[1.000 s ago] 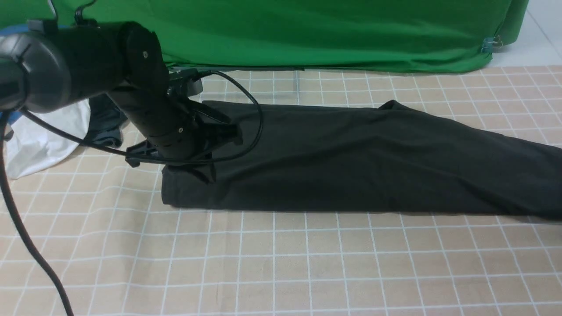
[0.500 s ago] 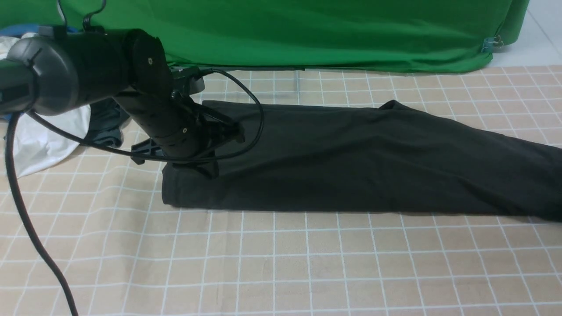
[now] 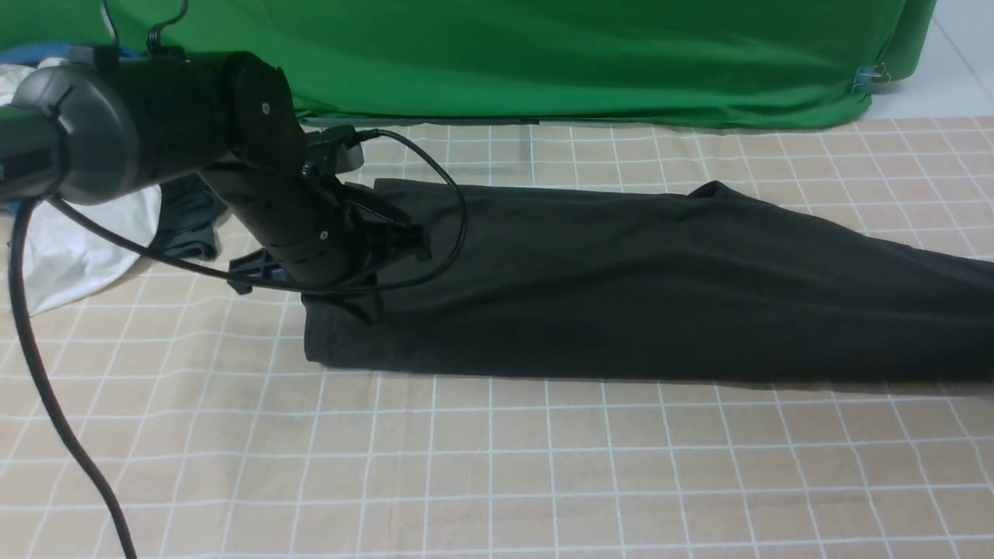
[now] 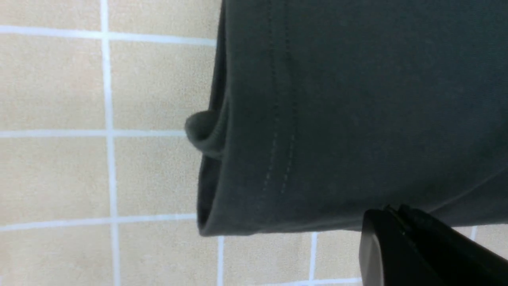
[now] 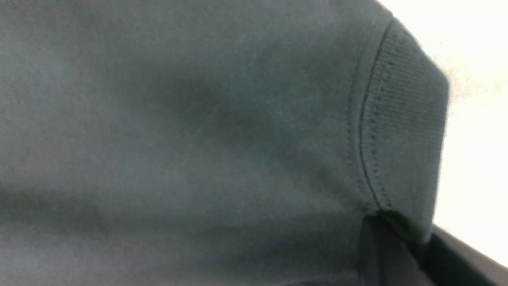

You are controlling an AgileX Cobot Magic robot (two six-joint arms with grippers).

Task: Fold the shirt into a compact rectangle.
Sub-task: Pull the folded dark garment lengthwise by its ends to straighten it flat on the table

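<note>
Holding the shirt (image 3: 621, 287) out as a long narrow band across the tabletop (image 3: 497, 466); hovering above its hemmed end with the left tool (image 3: 363, 309), pinching the collar end with the right tool (image 5: 391, 226). Looking lengthwise-folded already; probably needing crosswise folds to shorten into a rectangle.

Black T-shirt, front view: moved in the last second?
Yes. The large black soft-fabric T-shirt has slid toward the robot's right: against the fixed green cloth backdrop, its left end now sits further right.
</note>
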